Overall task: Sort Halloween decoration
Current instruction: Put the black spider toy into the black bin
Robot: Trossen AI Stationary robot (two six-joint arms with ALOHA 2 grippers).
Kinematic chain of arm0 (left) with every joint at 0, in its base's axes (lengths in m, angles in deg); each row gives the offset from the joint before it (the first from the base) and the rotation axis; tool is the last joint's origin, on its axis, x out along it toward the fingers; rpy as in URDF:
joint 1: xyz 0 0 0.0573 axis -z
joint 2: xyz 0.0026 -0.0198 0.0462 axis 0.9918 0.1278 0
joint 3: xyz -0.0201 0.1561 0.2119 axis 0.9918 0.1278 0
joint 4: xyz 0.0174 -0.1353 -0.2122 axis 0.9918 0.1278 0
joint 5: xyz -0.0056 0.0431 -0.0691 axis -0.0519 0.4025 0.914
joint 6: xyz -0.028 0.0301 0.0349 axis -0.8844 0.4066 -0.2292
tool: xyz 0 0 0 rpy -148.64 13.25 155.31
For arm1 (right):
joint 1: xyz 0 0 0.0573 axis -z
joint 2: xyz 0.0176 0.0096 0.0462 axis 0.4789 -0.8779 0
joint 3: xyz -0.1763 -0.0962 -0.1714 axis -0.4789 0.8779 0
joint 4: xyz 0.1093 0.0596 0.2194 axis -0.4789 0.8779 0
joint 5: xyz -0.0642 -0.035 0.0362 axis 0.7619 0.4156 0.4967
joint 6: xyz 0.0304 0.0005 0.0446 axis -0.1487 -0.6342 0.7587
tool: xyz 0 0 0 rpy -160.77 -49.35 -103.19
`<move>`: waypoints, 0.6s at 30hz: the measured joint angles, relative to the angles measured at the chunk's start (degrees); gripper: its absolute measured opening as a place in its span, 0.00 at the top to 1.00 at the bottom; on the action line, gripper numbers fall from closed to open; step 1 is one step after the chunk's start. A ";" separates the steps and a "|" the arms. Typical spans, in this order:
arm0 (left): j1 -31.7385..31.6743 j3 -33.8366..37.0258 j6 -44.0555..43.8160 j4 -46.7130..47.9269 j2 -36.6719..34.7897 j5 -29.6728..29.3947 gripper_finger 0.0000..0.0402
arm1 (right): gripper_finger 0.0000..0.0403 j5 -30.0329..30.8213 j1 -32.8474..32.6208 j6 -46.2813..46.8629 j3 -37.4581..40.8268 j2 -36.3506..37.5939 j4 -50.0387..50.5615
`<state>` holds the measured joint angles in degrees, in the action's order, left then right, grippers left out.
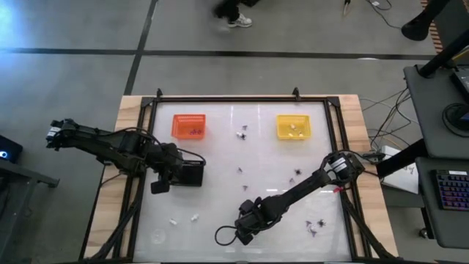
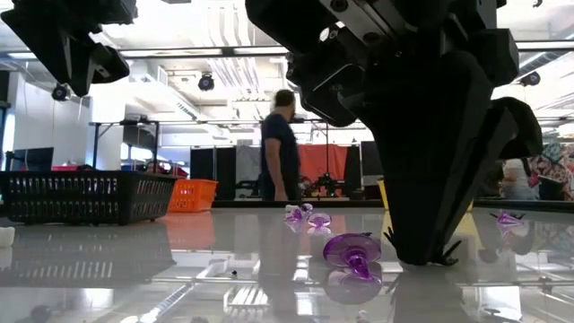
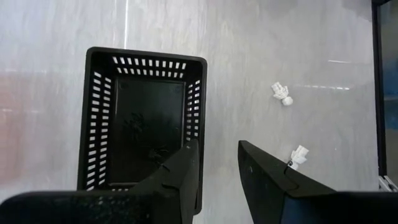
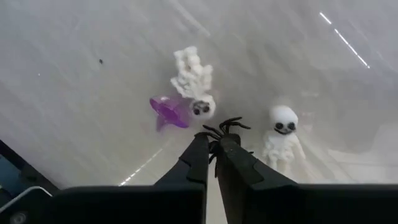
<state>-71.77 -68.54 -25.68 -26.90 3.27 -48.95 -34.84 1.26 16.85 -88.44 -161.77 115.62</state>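
My right gripper [image 1: 245, 222] stands low at the table's near middle, shut on a small black spider [image 4: 225, 129]. Close beyond its fingertips lie a white skeleton figure [image 4: 193, 84], a purple trinket [image 4: 166, 112] and a second white skeleton [image 4: 283, 138], all flat on the table. In the low view the purple trinket [image 2: 352, 251] lies beside the gripper [image 2: 420, 258]. My left gripper [image 3: 217, 146] hangs open above the table at the left. It is just off the near left corner of a black slotted basket [image 3: 140, 118]. My right gripper pinches the black spider's body [image 4: 219, 142] between its two fingertips. The fingers come steeply from above, pointing down. The spider's legs [image 2: 447, 257] stick out at table level beside the fingertips; whether it is lifted clear I cannot tell.
An orange basket [image 1: 188, 126] and a yellow basket [image 1: 293, 127] stand at the far side. More trinkets lie scattered: dark ones [image 1: 241, 133] mid-table and near right [image 1: 315, 227], white ones [image 1: 194, 217] near left. A person [image 2: 280, 148] walks beyond the table.
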 joint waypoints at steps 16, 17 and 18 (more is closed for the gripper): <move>0.01 0.00 0.46 2.01 -3.83 -0.01 0.76 | 0.97 4.65 1.89 -3.30 -10.97 -0.11 8.62; 0.01 0.00 0.46 2.03 -4.13 -0.01 0.76 | 0.97 5.25 2.43 -4.10 -11.74 -0.11 8.60; 0.01 0.00 0.46 2.03 -4.37 -0.01 0.76 | 0.97 5.93 3.04 -4.94 -12.52 -0.11 8.47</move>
<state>-71.76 -68.54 -25.21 -24.87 -1.10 -48.96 -28.90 4.30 11.91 -100.96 -161.89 124.09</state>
